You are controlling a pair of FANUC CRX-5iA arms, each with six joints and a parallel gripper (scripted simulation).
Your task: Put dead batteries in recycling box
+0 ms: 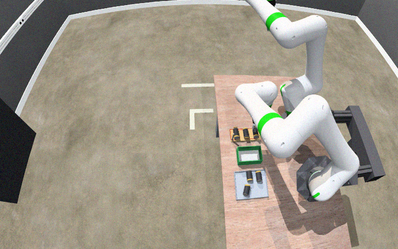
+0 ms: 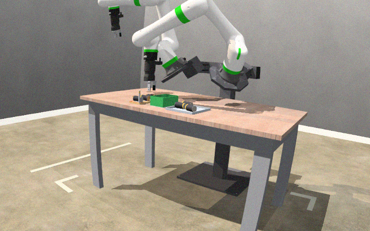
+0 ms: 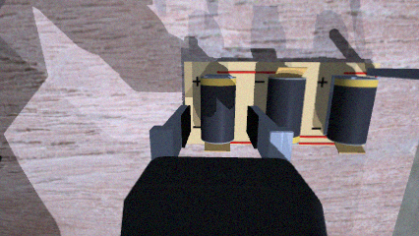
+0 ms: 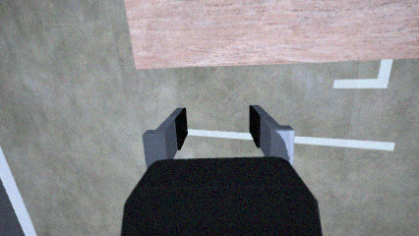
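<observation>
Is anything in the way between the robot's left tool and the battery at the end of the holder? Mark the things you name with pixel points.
Nothing visible stands in the way. The left tool (image 2: 151,89) (image 3: 218,118) is open, and its fingers come down around the end battery (image 3: 217,110), with the middle battery (image 3: 285,105) close beside one finger.
</observation>
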